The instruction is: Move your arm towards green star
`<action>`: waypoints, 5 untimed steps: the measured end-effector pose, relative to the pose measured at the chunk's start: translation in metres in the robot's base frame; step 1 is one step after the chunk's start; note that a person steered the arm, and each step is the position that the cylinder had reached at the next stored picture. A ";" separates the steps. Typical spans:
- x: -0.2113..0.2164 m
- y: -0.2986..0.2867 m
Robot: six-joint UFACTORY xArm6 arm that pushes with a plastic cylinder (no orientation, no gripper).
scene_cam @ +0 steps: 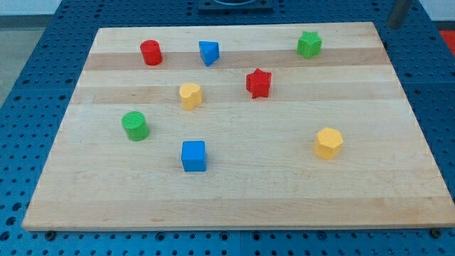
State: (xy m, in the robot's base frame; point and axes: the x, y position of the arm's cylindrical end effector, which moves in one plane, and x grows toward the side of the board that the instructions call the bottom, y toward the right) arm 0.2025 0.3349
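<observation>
Bright, even, diffuse overhead light; no hard glare on the counter (284, 185), only a faint pale sheen across the wood. Short soft shadows tucked close under each block. Focus sharp centre and foreground, softer toward the view's top. Blurred dark rod (398, 14) at top-right corner, tip not resolvable. Slight keystone perspective, no obvious edge warping

Right edge and bottom edge strips are left unobstructed; centre is blocked by red star (259, 83) and yellow block (190, 95).
</observation>
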 end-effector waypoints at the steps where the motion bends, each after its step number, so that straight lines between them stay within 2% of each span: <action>1: 0.000 0.000; 5: -0.009 0.002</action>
State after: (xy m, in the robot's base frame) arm 0.1940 0.3371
